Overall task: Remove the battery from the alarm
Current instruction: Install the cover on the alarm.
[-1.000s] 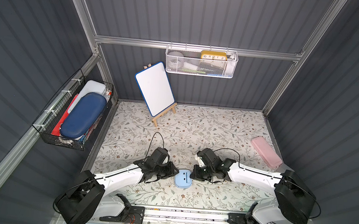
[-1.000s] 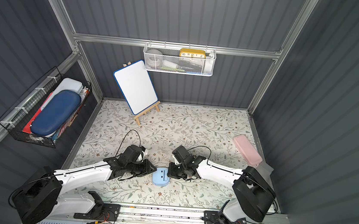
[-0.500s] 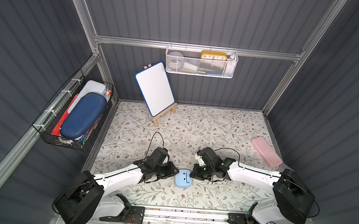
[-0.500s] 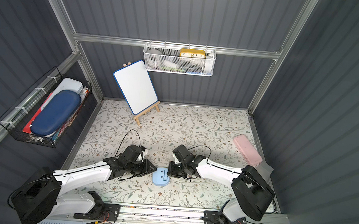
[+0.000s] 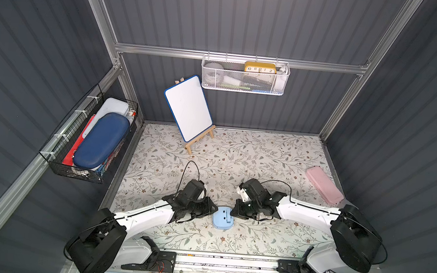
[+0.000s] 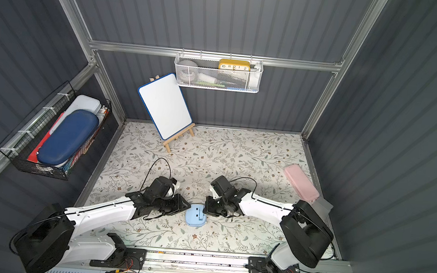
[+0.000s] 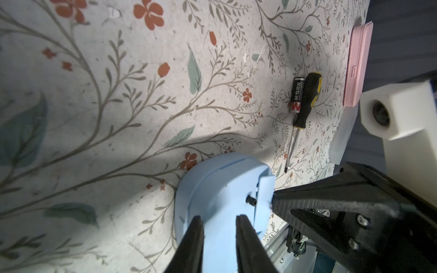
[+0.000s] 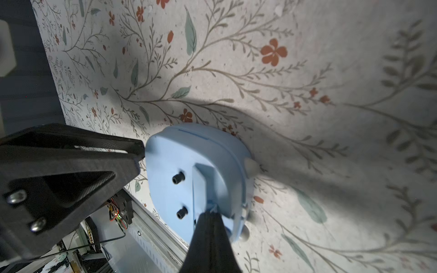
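Close to the front rail, the alarm (image 5: 222,218) lay face down on the floral mat (image 5: 251,156) with its plain blue back up, flanked by both arms in both top views. The left gripper (image 7: 218,219) sat at one rim with its jaws a little apart and blue plastic showing between them; whether they pinched the rim could not be told. The right gripper (image 8: 211,214), jaws pressed together and holding nothing, had its tips at the edge of the raised cover (image 8: 201,186) beside two small black knobs (image 8: 178,177). Farther out, well apart from the alarm and seen only from the left wrist, the battery (image 7: 297,95) lay on the mat, just beside and parallel to the handle of a screwdriver (image 7: 307,99), with a pink case (image 7: 357,63) beyond by the wall. With the battery out on the mat, the removal itself looked done, unless that cell was a spare; what seemed left was work on the cover, which appeared ajar, though the compartment under it was hidden. The battery was a slim dark cylinder with pale lettering along its side, a red mark toward one end and a metallic cap at the other, far shorter than the tool beside it. It looked free to roll if nudged.
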Tool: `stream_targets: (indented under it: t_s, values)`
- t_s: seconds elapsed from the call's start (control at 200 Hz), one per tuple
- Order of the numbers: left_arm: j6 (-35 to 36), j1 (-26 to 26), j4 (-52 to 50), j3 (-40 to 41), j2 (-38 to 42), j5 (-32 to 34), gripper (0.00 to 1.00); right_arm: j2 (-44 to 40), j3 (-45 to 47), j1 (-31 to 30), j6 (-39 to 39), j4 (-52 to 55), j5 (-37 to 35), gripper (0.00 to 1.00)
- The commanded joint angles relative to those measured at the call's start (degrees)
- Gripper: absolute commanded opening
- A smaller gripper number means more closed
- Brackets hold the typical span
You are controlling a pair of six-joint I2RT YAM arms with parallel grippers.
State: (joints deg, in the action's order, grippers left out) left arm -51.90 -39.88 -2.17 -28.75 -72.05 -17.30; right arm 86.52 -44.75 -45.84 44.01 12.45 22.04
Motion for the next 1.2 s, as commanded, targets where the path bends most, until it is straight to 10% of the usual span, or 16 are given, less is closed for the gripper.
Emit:
stream_targets:
  t_s: [0.0,1.196]
  values:
    - [1.63,-0.38,-0.20,-0.27,0.29,-0.34,0.29,-0.90,0.06,-0.03,-0.79,3.32,-0.38,0.00]
    - [1.45,-0.46,-0.44,-0.14,1.03,-0.39,0.29,-0.12,-0.31,-0.56,1.00,3.16,-0.82,0.00]
